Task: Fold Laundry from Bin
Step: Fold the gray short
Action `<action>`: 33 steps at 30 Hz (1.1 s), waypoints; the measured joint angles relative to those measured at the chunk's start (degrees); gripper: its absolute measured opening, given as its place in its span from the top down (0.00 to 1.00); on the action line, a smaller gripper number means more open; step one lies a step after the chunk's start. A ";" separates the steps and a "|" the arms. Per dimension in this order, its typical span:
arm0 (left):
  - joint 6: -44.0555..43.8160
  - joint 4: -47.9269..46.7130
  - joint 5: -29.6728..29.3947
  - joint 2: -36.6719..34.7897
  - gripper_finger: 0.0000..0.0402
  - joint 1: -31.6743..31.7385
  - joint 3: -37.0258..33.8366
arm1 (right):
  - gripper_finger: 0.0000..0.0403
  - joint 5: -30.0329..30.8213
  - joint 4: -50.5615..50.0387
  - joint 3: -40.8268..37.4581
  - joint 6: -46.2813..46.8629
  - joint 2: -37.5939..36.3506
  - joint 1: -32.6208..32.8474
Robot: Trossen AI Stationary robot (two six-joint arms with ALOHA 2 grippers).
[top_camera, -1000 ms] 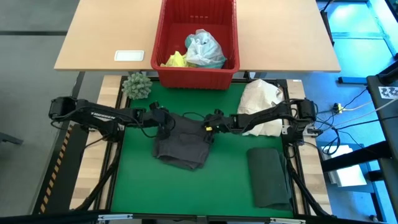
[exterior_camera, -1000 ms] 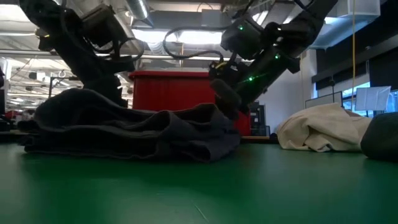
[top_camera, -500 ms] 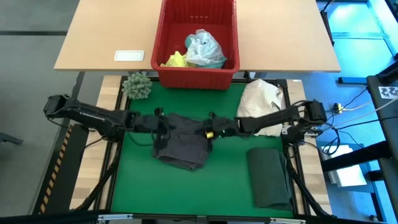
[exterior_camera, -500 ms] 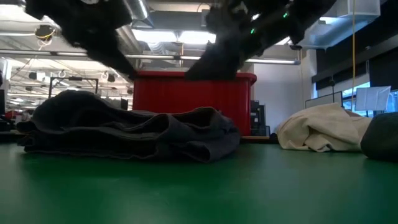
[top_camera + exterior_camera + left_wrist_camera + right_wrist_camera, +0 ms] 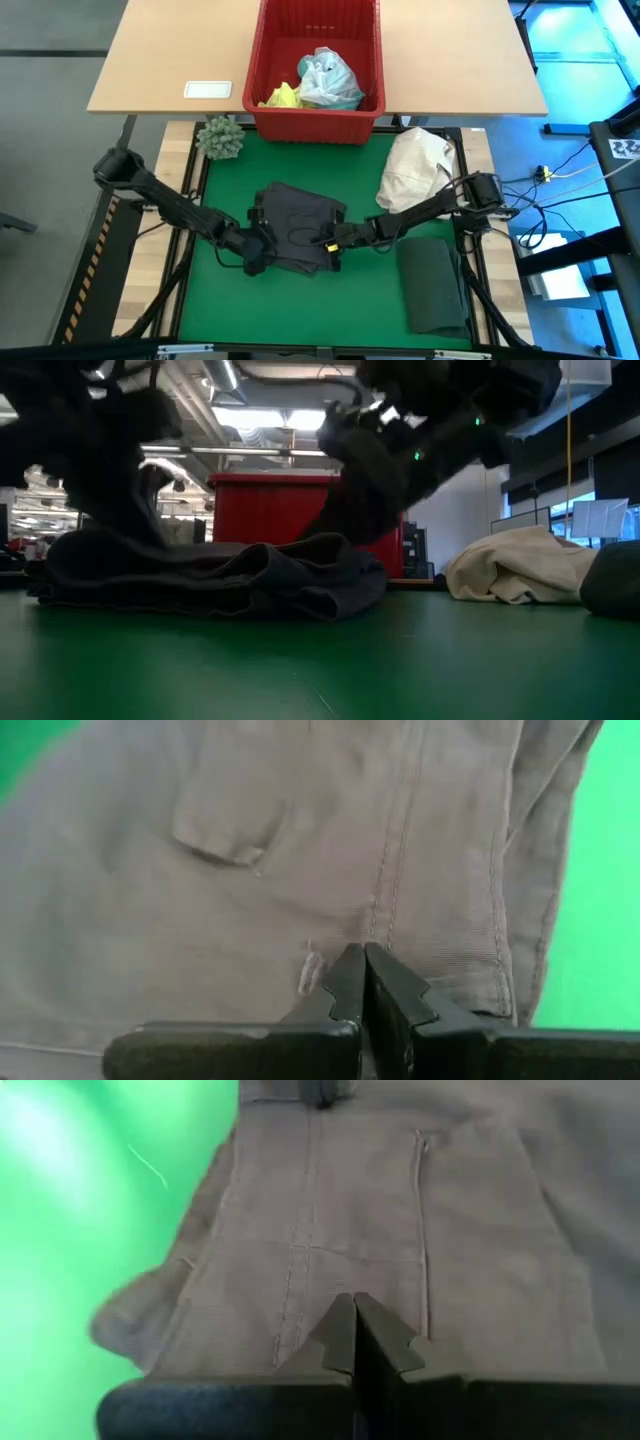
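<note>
A grey garment (image 5: 296, 228) of the laundry lies folded in layers on the green mat (image 5: 360, 310). My left gripper (image 5: 260, 260) is shut at its near left part. My right gripper (image 5: 330, 248) is shut at its near right part. In both wrist views the shut fingertips lie over grey cloth with stitched seams (image 5: 390, 870) (image 5: 300, 1230). The red bin (image 5: 318, 110) stands on the wooden table beyond the mat, with yellow (image 5: 282, 96) and turquoise (image 5: 328, 78) laundry inside. A dark green garment (image 5: 434, 285) lies folded at the near right. My left gripper lays its shut fingertips (image 5: 350, 975) on the garment's top side beside a seam (image 5: 378, 920), near the near left edge, slanting down from the left. The cloth lies folded on the mat. My right gripper lays its shut fingertips (image 5: 345, 1325) on the top side by a seam (image 5: 292, 1295), near the near right edge, slanting down from the right. No cloth is lifted.
A cream-white cloth bundle (image 5: 415, 170) lies at the mat's far right, close to my right arm. A green spiky ball (image 5: 220, 138) sits at the far left corner. A white card (image 5: 208, 89) lies on the wooden table. Bare mat stretches along the near edge.
Both grippers, shut throughout, have swept from the grey garment's far edge across its top toward the table's near edge, the arms swinging with them. The garment has stayed in place, and its raised left hump in the low view now lies flatter.
</note>
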 joint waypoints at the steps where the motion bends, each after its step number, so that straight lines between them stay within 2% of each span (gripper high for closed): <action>1: -0.64 0.11 0.20 1.27 1.00 0.01 0.02 | 1.00 0.00 0.16 0.04 0.31 0.79 -0.04; 7: -1.55 0.59 1.73 4.85 1.00 0.04 0.10 | 1.00 -1.91 0.30 0.07 0.54 2.44 -0.80; 14: 1.50 -1.00 1.29 0.11 1.00 -0.21 2.54 | 1.00 -3.54 -1.26 0.00 -2.00 -3.49 -0.83; 22: 6.34 -2.17 -7.52 -6.37 1.00 -1.31 5.15 | 0.99 0.08 -8.50 0.04 -3.94 -12.58 -2.53; 28: 6.41 -4.80 -10.38 -7.24 1.00 0.52 5.13 | 0.84 -5.85 -15.95 0.02 -1.32 -13.23 -11.35; 33: 4.35 -4.17 -4.98 -6.59 1.00 3.05 5.11 | 0.66 -15.85 -16.23 0.02 -1.32 -11.62 -19.19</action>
